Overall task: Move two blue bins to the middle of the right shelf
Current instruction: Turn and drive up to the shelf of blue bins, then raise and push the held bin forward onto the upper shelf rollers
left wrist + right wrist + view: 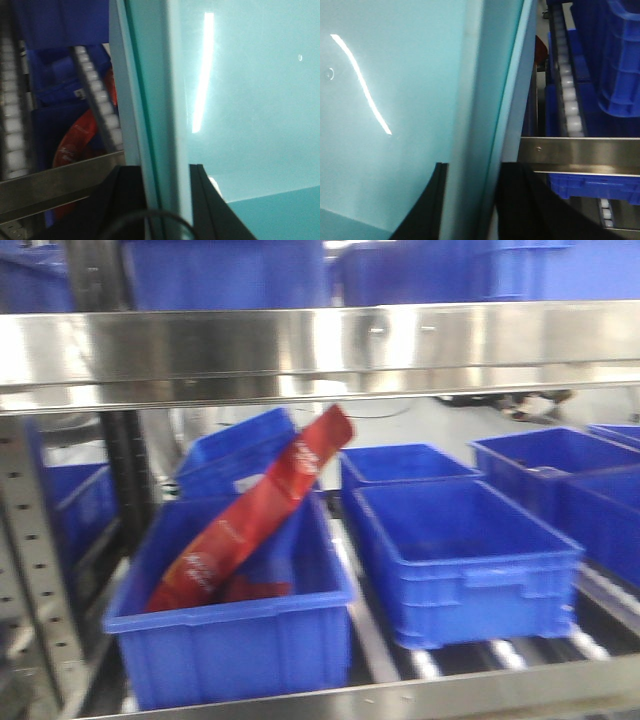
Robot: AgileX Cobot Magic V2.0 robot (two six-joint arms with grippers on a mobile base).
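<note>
In the left wrist view my left gripper [167, 172] straddles an upright glossy wall [155, 100] of a bin that looks pale teal here, and the wall fills the gap between its black fingers [127, 200]. My right gripper [470, 170] stands the same way on another pale teal wall [480, 90], also filling its jaws. The bin's smooth face [250, 100] reflects a ceiling light. Neither gripper nor this bin appears in the front view. Which shelf is the right shelf middle I cannot tell.
The front view shows a roller shelf under a steel beam [320, 350] with several blue bins. The front left bin [230, 640] holds a red bag [250, 520]. A bin [460, 560] sits beside it. Roller tracks [97, 95] and a steel rail [580, 155] lie close to both grippers.
</note>
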